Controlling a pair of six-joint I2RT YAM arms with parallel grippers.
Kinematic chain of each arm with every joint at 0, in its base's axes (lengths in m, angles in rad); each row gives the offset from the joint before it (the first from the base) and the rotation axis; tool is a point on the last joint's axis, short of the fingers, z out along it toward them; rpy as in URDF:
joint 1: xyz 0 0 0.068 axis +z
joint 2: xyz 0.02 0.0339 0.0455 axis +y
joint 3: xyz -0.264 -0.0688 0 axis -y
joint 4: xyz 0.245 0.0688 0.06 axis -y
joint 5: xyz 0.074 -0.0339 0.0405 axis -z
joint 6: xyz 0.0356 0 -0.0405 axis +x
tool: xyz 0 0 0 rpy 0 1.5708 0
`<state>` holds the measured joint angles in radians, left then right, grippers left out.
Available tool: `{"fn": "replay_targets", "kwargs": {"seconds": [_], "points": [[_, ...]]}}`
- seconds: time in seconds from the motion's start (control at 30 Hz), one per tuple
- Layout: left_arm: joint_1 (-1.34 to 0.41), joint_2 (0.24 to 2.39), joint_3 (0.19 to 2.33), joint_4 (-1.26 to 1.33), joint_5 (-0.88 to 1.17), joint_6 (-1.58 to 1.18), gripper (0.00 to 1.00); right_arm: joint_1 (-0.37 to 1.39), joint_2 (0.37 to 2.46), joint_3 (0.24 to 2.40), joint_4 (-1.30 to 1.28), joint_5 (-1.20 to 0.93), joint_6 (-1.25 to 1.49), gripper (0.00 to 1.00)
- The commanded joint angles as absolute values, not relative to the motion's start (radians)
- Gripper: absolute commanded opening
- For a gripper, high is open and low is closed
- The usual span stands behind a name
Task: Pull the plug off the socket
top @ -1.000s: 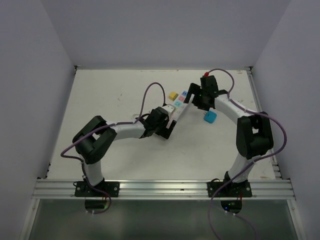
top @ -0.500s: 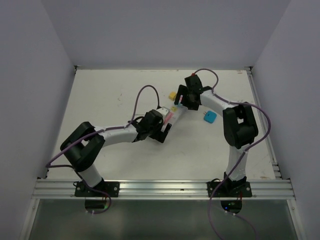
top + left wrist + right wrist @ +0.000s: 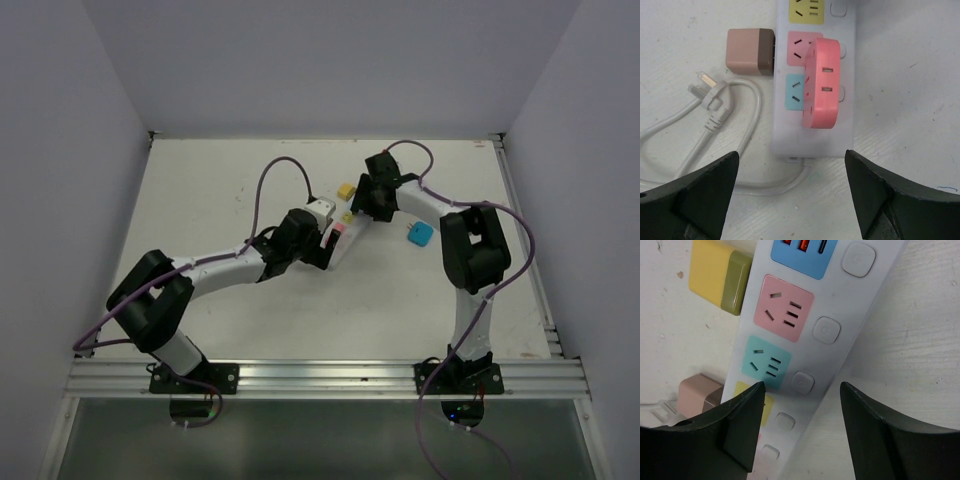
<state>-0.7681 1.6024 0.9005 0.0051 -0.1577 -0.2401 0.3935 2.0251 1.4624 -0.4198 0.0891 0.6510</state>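
The socket is a long white power strip (image 3: 815,135) with yellow, pink and blue outlet faces. A pink plug (image 3: 822,82) sits in it near its cord end. My left gripper (image 3: 792,200) is open and hovers just short of that end, with the jaws wider than the strip. My right gripper (image 3: 802,425) is open over the strip's other part (image 3: 840,295), one finger over its face, the other just past its right edge. In the top view the strip (image 3: 343,222) lies between my left gripper (image 3: 322,240) and my right gripper (image 3: 368,203), mostly hidden by them.
The strip's looped white cord (image 3: 752,107) and its own plug (image 3: 710,95) lie to the left. A tan cube (image 3: 750,51) and a yellow cube (image 3: 720,280) sit against the strip's left side. A blue cube (image 3: 420,234) lies to the right.
My left arm has raised its gripper at the strip's near end. My right gripper has swung left and down over the strip's far part.
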Motion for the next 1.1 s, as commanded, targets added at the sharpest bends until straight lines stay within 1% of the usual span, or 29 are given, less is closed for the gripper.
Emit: {"fn": "replay_targets", "kwargs": {"seconds": [0.0, 0.2, 0.3, 0.37, 0.47, 0.5, 0.9, 1.0, 1.03, 1.07], "points": [[-0.755, 1.580, 0.920, 0.112, -0.152, -0.196, 0.89, 0.405, 2.066, 1.476, -0.428, 0.115, 0.663, 0.65], [-0.752, 1.627, 0.965, 0.144, -0.109, -0.181, 0.81, 0.407, 2.062, 1.473, -0.426, 0.123, 0.672, 0.63], [-0.752, 1.649, 0.980, 0.158, -0.098, -0.175, 0.74, 0.408, 2.065, 1.463, -0.423, 0.129, 0.680, 0.63], [-0.752, 1.663, 0.994, 0.163, -0.100, -0.166, 0.66, 0.408, 2.071, 1.454, -0.422, 0.129, 0.686, 0.63], [-0.752, 1.687, 1.014, 0.156, -0.107, -0.155, 0.63, 0.410, 2.082, 1.437, -0.423, 0.138, 0.696, 0.63], [-0.753, 1.693, 1.015, 0.158, -0.113, -0.149, 0.60, 0.411, 2.085, 1.433, -0.423, 0.138, 0.699, 0.62], [-0.804, 1.773, 1.092, 0.114, -0.187, -0.095, 0.61, 0.413, 2.131, 1.447, -0.503, 0.181, 0.723, 0.61], [-0.805, 1.805, 1.120, 0.077, -0.227, -0.097, 0.58, 0.414, 2.137, 1.450, -0.518, 0.187, 0.724, 0.61], [-0.807, 1.812, 1.130, 0.069, -0.236, -0.098, 0.53, 0.414, 2.138, 1.450, -0.520, 0.192, 0.724, 0.61], [-0.807, 1.816, 1.135, 0.055, -0.245, -0.098, 0.52, 0.414, 2.138, 1.448, -0.523, 0.192, 0.724, 0.61]]}}
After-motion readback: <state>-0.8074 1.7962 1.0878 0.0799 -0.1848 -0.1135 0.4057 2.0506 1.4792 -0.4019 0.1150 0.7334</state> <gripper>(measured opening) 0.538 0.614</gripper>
